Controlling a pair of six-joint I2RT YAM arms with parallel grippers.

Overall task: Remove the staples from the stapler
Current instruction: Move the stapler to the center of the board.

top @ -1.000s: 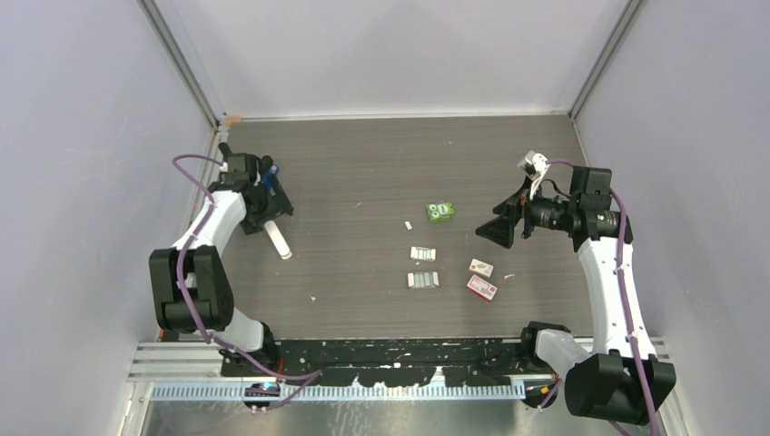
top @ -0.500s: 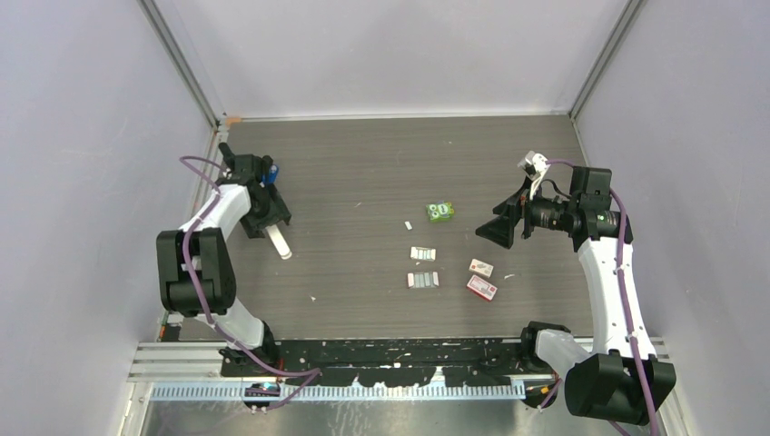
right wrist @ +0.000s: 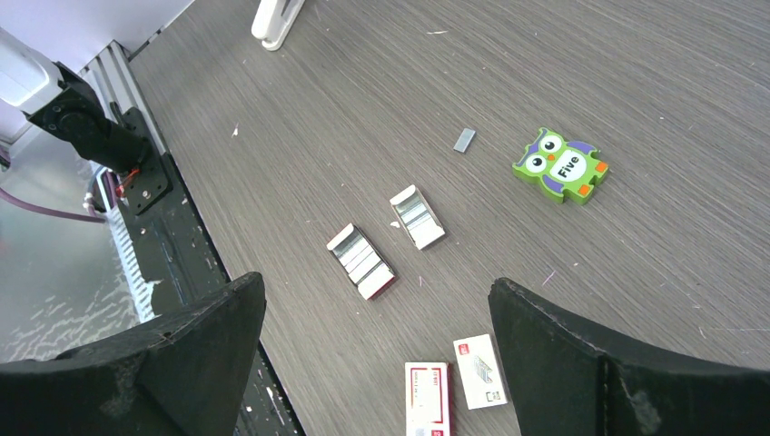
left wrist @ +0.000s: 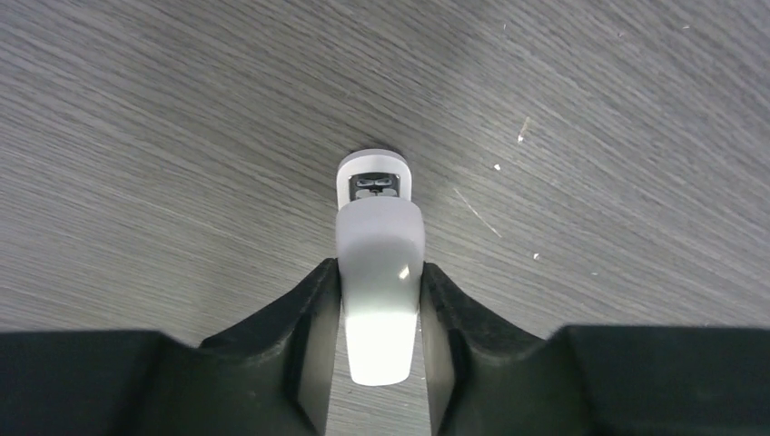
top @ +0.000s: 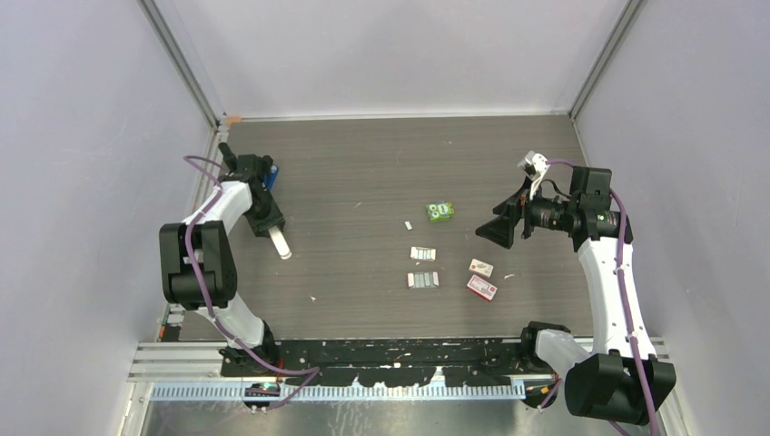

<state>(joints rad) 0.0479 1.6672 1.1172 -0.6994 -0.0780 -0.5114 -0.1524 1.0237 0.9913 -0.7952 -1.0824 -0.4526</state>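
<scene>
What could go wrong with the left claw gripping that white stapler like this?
1. The left gripper pinches the white stapler across its smooth, rounded sides near one end. It may slip or swivel once lifted.
2. The open trays of staples and a loose staple strip lie unsecured on the table. The open right gripper hangs to the right of them, so a low sweep could scatter them.

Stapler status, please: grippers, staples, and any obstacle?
Left gripper clamped on white stapler, which lies on table. Right gripper open, hovering to the right of staples mid-table. Nothing near stapler in the way.
</scene>
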